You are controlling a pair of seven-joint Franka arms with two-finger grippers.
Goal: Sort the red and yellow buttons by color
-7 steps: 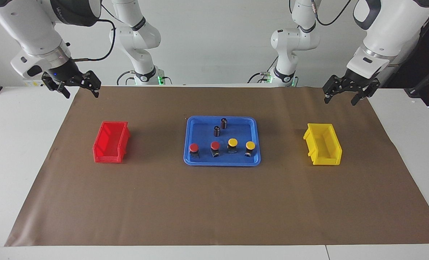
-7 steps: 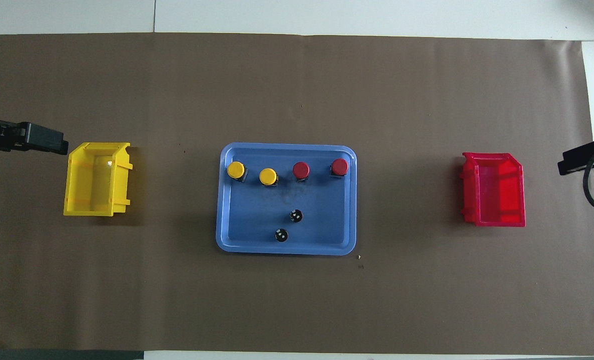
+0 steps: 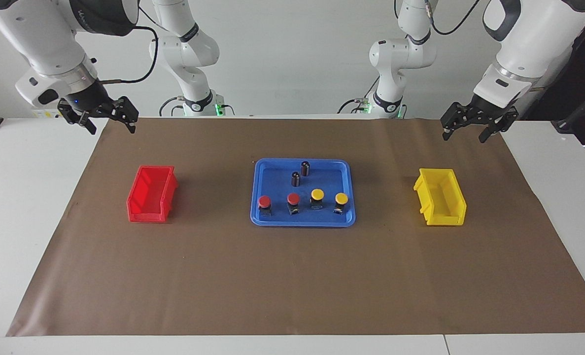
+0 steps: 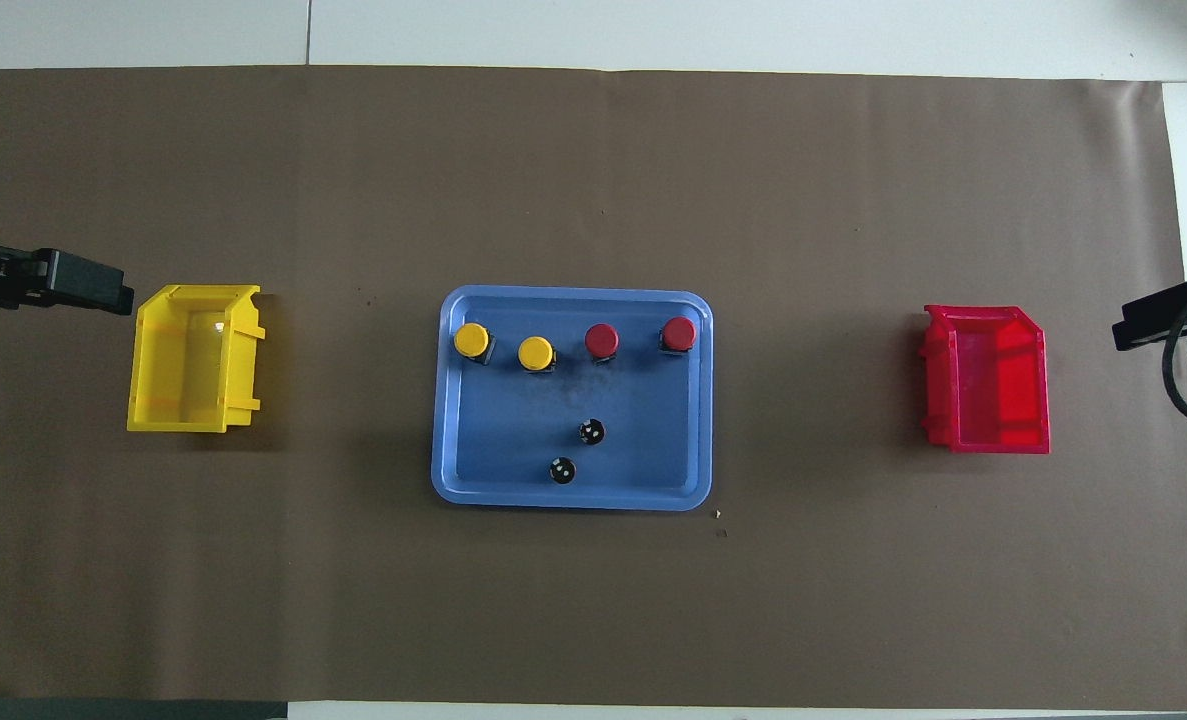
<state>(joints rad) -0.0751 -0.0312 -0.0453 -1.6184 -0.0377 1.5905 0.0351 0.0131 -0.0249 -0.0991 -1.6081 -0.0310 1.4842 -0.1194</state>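
Observation:
Two red buttons [image 3: 264,201] [image 3: 293,198] and two yellow buttons [image 3: 317,195] [image 3: 341,198] stand in a row in the blue tray [image 3: 302,223], along its edge farthest from the robots. In the overhead view the reds [image 4: 679,333] [image 4: 601,340] are toward the right arm's end of the tray [image 4: 573,500] and the yellows [image 4: 535,352] [image 4: 471,340] toward the left arm's end. My right gripper [image 3: 110,126] is open and empty, raised over the mat's edge near the red bin [image 3: 152,195]. My left gripper [image 3: 464,135] is open and empty, raised near the yellow bin [image 3: 440,197].
Two dark capless cylinders [image 3: 305,168] [image 3: 295,178] stand in the tray, nearer to the robots than the buttons. The red bin [image 4: 988,380] and the yellow bin [image 4: 193,360] are empty, one on each side of the tray. Brown paper [image 3: 292,276] covers the table.
Nothing has moved.

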